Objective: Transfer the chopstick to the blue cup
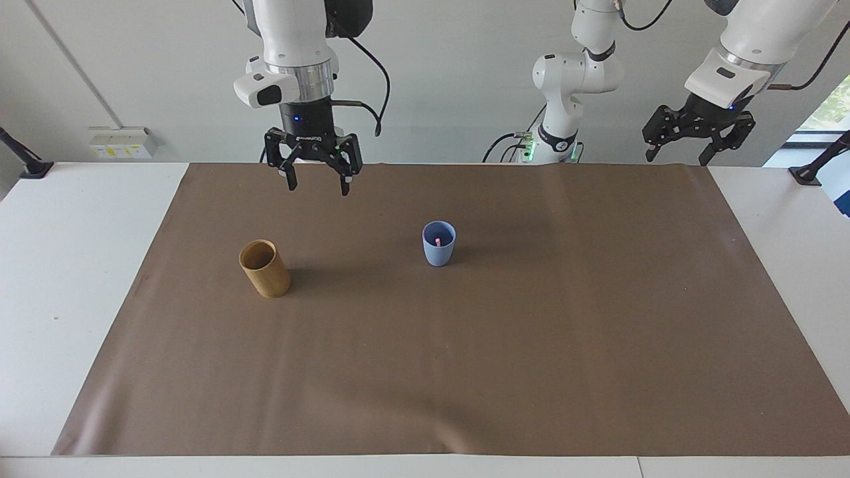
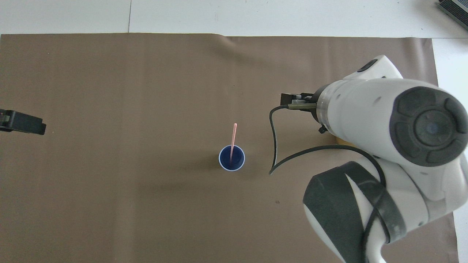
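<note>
Pink chopstick (image 2: 232,140) stands in blue cup (image 1: 439,247), leaning on rim. Right hand (image 1: 317,179) raised over mat, fingers apart, empty. Left hand (image 1: 696,141) waits, fingers apart. Risk: cup light (narrow base), leaning stick or arm sweep near bamboo cup (image 1: 265,268) could tip one.

Blue cup (image 1: 439,244) upright on the brown mat (image 1: 465,372), roughly mid-mat, light-blue, tapered base. One pink chopstick (image 2: 232,140) stands in it, top leaning away from the robots; looks like a single stick, can't confirm.
</note>
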